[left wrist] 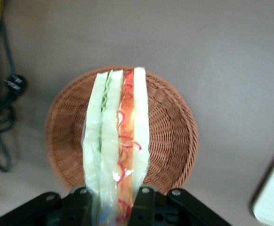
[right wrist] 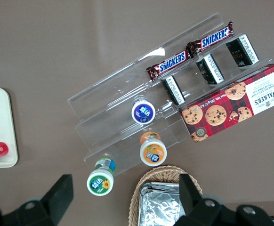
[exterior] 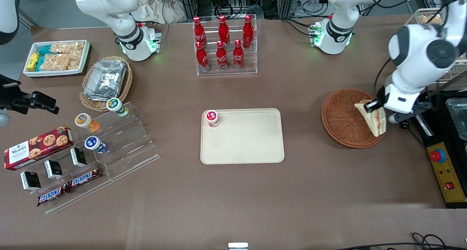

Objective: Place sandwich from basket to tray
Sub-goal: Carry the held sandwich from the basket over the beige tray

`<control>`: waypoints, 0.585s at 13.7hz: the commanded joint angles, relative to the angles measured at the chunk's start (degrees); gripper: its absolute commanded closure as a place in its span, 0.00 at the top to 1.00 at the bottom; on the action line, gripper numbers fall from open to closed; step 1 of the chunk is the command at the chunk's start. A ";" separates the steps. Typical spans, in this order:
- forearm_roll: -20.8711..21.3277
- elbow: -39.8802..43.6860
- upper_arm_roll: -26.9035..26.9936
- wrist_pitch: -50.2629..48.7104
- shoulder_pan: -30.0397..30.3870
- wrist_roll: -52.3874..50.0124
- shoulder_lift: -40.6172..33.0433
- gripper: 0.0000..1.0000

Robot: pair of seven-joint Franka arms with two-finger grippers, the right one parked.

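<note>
Between the gripper's fingers, the sandwich is hanging clear of the basket, which is lying directly beneath it. The fingers are pinching the wedge at one end only, with the rest of the bread jutting out from the gripper unsupported. From the front, the sandwich is sitting over the basket's rim on the working arm's end.

Risks, as judged:
- Grip is taking one end of a soft, layered wedge in a slick-looking film; layers may be sliding against each other, so the wedge could be working loose during the carry.
- The long overhang is likely swinging with any quick sideways move.
- The tray is lying well away from the gripper toward the parked arm's end of the worktop; a low carry may be clipping the basket rim.
- A small red-capped cup is standing in one tray corner; a drop there could be knocking it over.
</note>
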 commanded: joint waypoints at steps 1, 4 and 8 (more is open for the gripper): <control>0.76 14.31 -0.37 -13.87 -0.14 6.63 1.89 0.00; 0.68 22.85 -3.52 -21.79 -0.58 12.45 2.16 0.00; 0.07 25.77 -12.22 -23.75 -0.58 11.85 3.21 0.00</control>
